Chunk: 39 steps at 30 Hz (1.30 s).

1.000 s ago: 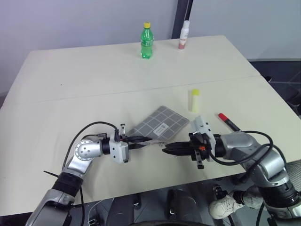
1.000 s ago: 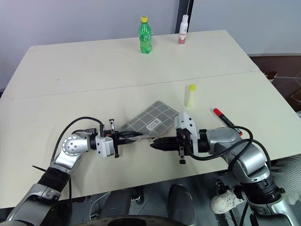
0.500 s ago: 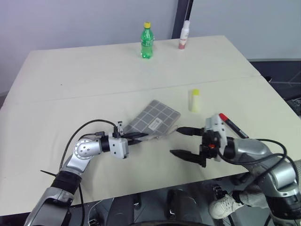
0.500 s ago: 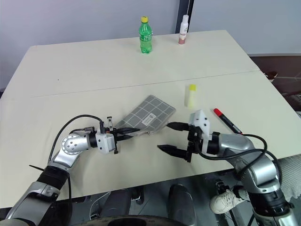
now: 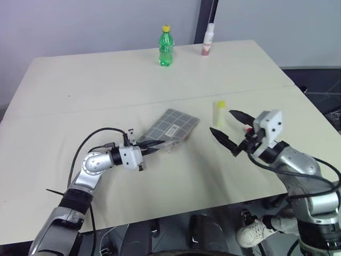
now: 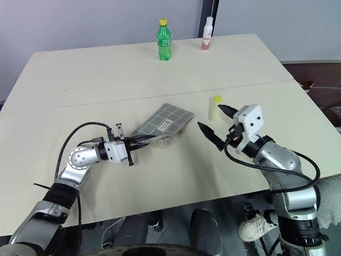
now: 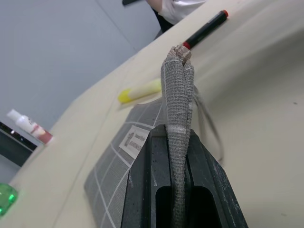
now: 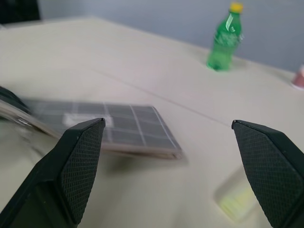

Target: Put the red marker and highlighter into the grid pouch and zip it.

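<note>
The grid pouch [image 5: 172, 126] is grey with white lines. It lies tilted in mid-table, its near edge raised off the surface. My left gripper [image 5: 155, 147] is shut on that edge; in the left wrist view the folded fabric [image 7: 176, 104] stands pinched between the black fingers. To the right, my right gripper [image 5: 229, 127] hovers wide open and holds nothing, just in front of the pale-yellow highlighter [image 5: 220, 113]. The red marker [image 7: 205, 30] lies on the table beyond the pouch in the left wrist view. The right wrist view looks over the pouch [image 8: 121, 126] with the highlighter [image 8: 235, 199] close by.
A green bottle with a yellow cap [image 5: 166, 47] and a white-and-pink bottle [image 5: 208, 40] stand at the table's far edge. A seam [image 5: 106, 108] crosses the table behind the pouch. The table's near edge runs just below both arms.
My right gripper, shut at the pouch's near end a second ago, has opened wide and swung right and up toward the highlighter. The pouch has tilted and shifted a little farther away with the left gripper.
</note>
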Each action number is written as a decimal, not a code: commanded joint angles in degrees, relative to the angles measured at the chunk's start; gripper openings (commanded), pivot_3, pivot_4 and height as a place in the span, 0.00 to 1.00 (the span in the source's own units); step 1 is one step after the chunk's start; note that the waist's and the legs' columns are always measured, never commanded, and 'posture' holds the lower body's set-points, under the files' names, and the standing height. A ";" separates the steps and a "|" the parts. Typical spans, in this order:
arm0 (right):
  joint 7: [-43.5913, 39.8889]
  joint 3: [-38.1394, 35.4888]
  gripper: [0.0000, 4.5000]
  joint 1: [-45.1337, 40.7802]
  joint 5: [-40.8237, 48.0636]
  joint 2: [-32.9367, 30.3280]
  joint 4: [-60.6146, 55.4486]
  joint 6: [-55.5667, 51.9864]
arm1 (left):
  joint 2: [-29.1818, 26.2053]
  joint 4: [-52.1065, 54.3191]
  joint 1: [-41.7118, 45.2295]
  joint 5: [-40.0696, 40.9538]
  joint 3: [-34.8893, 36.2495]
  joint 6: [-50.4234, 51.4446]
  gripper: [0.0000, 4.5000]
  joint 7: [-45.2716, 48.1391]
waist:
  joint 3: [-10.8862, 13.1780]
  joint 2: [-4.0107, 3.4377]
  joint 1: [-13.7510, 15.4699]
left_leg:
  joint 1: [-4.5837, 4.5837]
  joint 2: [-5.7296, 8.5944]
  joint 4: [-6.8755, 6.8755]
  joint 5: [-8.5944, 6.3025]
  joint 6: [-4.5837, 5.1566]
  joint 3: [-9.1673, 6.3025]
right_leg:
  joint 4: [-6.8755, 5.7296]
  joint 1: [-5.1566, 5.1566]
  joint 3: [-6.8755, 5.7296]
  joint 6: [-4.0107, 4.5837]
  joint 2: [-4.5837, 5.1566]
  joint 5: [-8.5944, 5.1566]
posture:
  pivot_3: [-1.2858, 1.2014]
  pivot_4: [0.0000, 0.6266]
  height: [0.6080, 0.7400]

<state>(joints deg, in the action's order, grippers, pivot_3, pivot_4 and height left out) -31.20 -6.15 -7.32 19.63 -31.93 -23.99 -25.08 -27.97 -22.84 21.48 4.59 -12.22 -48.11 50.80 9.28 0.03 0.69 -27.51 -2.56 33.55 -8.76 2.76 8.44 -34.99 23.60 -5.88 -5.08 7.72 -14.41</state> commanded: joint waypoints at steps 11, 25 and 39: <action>20.05 5.39 0.98 -17.51 -14.62 11.49 23.19 -6.82 | 0.80 1.92 -0.43 -1.60 -0.07 -1.45 0.00 -2.10 | 0.00 0.00 -0.22 | 0.00 -0.16 -0.02 0.06 -0.05 0.28 | -0.16 0.16 -0.08 0.06 -0.03 0.09 | 0.52 0.24 1.00; 19.54 5.28 0.38 -18.19 -14.32 14.31 28.48 -7.32 | 0.02 5.20 -2.35 -2.51 0.31 0.16 0.00 -4.33 | 0.00 -0.01 -0.46 | 0.01 -0.27 0.21 0.04 -0.02 0.33 | -0.36 0.15 -0.08 0.00 -0.07 0.13 | 0.52 0.24 1.00; -1.03 -2.51 0.18 -7.31 -2.38 4.17 13.46 3.11 | 1.22 6.34 -1.57 6.24 2.22 5.44 0.00 -2.57 | 0.01 -0.02 -0.16 | -0.03 -0.28 0.18 0.01 0.01 0.41 | -0.32 0.19 -0.06 0.00 -0.05 0.12 | 0.52 0.24 1.00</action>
<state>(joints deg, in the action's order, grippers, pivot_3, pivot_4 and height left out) -27.86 -6.37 -14.79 13.55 -26.57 -4.86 -24.99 -26.79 -18.82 19.32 7.61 -11.67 -43.51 47.79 9.29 0.01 0.52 -27.53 -2.84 33.73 -8.75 2.77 8.85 -35.32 23.79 -5.94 -5.08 7.66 -14.29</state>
